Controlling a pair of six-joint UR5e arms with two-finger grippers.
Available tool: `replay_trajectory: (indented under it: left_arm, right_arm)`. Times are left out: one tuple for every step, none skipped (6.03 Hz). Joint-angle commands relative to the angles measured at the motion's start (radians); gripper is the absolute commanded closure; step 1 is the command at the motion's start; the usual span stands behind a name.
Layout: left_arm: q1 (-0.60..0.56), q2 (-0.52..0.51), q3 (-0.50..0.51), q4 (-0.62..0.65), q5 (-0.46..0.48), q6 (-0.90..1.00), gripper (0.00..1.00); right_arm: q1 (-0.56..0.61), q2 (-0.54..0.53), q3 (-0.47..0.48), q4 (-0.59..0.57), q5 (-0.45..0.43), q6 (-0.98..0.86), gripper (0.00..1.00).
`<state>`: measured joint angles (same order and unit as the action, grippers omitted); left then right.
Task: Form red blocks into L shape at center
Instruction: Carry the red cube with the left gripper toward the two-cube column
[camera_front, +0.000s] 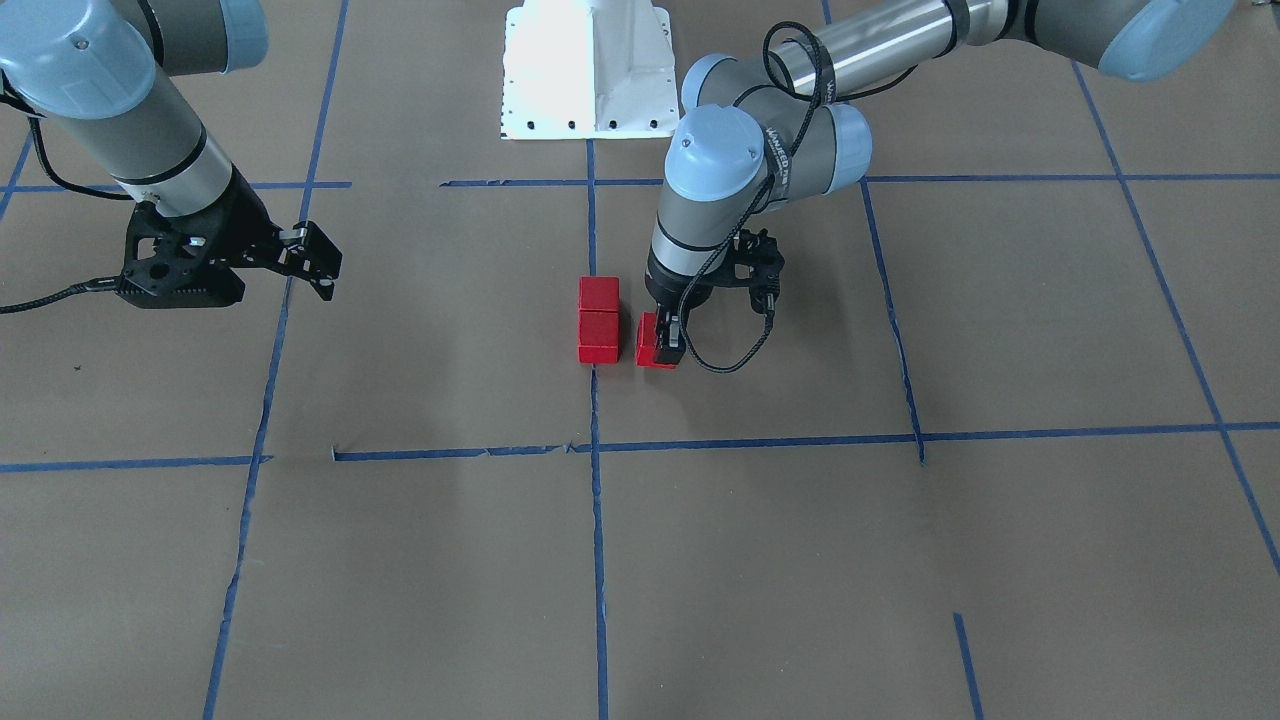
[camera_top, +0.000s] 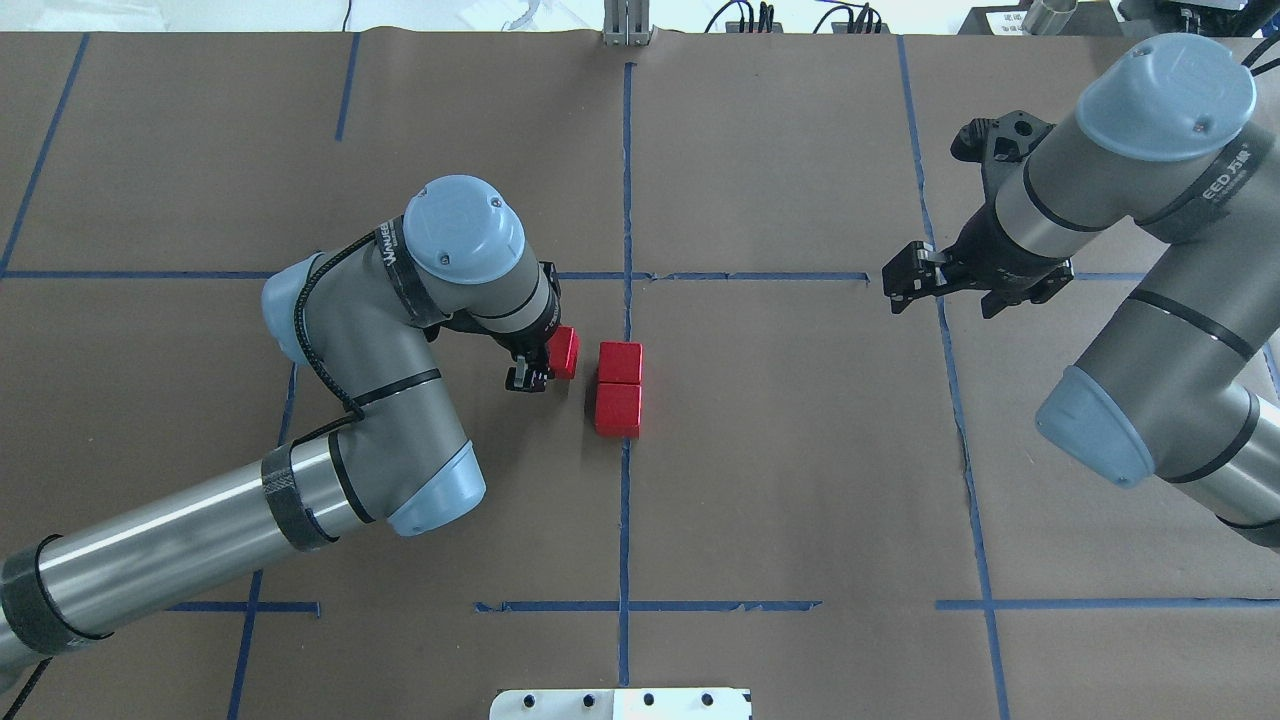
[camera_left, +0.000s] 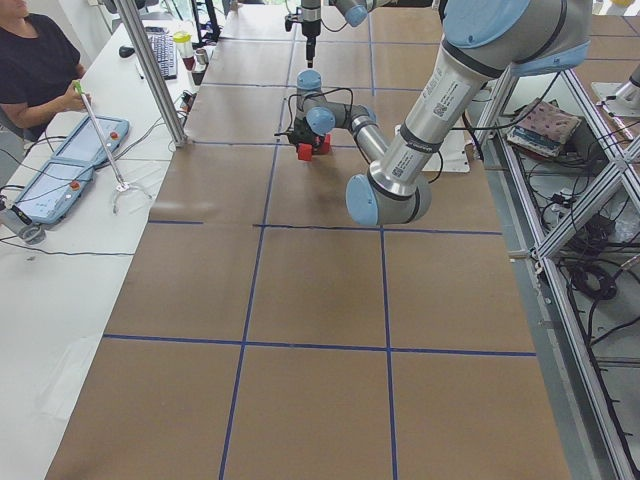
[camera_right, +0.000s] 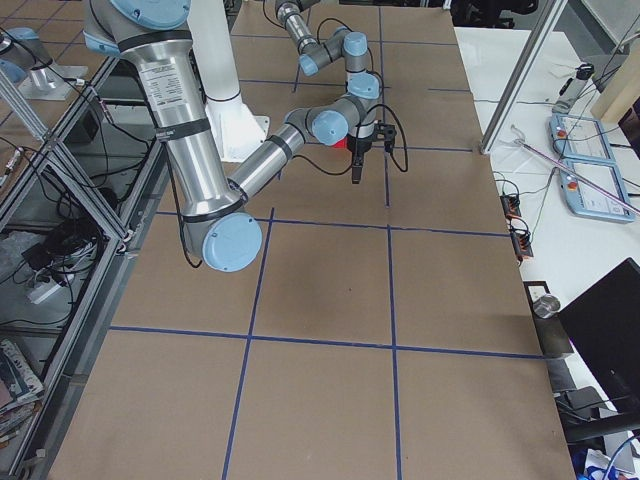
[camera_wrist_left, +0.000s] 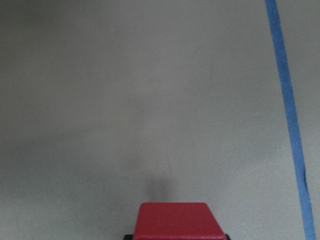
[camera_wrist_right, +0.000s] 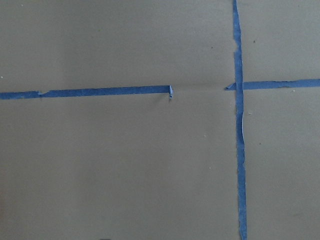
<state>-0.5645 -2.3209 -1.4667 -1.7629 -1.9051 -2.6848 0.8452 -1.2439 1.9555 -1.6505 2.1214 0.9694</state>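
L pincer (camera_front: 662, 340): clamped on third red block (camera_top: 565, 352), low over table (camera_top: 800, 450); can't tell if block is seated.
Held block vs pair: on robot's left of pair, level w/ far block (camera_top: 620, 362); small gap, not touching.
Pair: far block + near block (camera_top: 617, 408) touching, at center; long axis runs along blue tape line (camera_top: 625, 500).
Next move (judgement): short shift to robot's right till held block meets far block's side, making the L's foot.
Nearer arm: left, by far.
R pincer (camera_top: 905, 280): holds nothing, well apart on robot's right; how far open, can't tell.
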Motion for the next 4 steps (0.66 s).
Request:
replay_trajectory:
  left_arm:
    - [0.005,-0.011,0.014,0.0,0.0,-0.012,1.0]
    - [0.006,-0.043,0.049,0.002,0.0,-0.03,1.0]
    - [0.006,-0.054,0.071,0.002,0.0,-0.03,1.0]
    - [0.006,-0.051,0.071,0.006,0.0,-0.03,1.0]
  right_arm:
    - [0.0,0.0,0.002,0.0,0.002,0.0,0.0]
    - [0.0,0.0,0.002,0.0,0.003,0.0,0.0]
    - [0.0,0.0,0.0,0.0,0.005,0.0,0.0]
    - [0.0,0.0,-0.001,0.0,0.002,0.0,0.0]
